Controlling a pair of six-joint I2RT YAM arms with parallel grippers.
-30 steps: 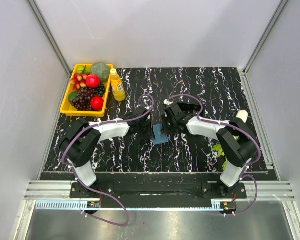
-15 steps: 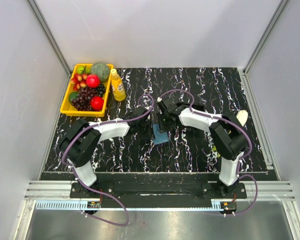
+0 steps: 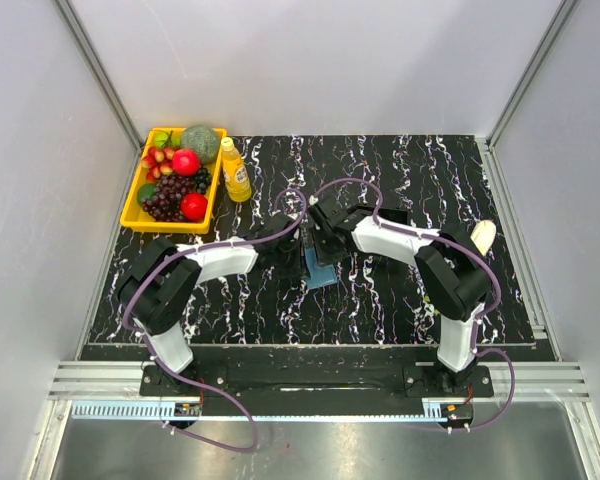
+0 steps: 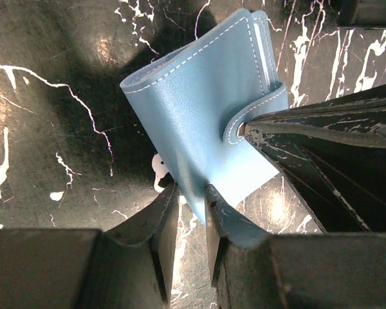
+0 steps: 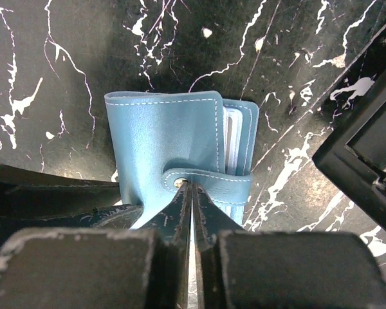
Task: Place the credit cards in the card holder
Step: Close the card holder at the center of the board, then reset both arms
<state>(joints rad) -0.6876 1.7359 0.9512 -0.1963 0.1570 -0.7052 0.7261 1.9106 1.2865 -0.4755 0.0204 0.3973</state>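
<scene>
The card holder (image 3: 321, 273) is a blue wallet, folded shut, with its strap across the open edge. It stands tilted on the black marbled table between both grippers. My left gripper (image 4: 190, 190) is shut on the wallet's lower corner (image 4: 199, 122). My right gripper (image 5: 191, 187) is shut, and its tips touch the metal snap on the strap (image 5: 209, 181). Thin pale edges (image 5: 230, 138) show between the wallet's covers; I cannot tell if they are credit cards. No loose credit card is in view.
A black box-like frame (image 5: 367, 154) stands close to the right of the wallet. A yellow tray (image 3: 130, 215) of fruit and a yellow bottle (image 3: 234, 170) are at the far left. A pale object (image 3: 483, 236) and green leaves (image 3: 438, 300) lie at the right.
My right gripper has moved left and closer to the wallet, and its forearm has swung round. The left arm and the wallet have stayed still.
</scene>
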